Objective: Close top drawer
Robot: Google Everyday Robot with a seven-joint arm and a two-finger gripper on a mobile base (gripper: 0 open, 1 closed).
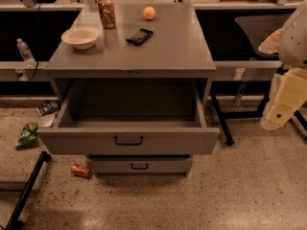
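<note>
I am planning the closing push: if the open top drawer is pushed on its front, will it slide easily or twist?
The top drawer looks empty, so it probably slides lightly. Its front is wide: a push near the centre handle should keep it straight, a corner push may skew it. The gripper hangs off to its right, not touching it.

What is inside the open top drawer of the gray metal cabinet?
The wide gray metal top drawer shows only bare floor and walls; the strip just behind its front panel is hidden. The gripper hangs at the view's right edge, apart from it.
</note>
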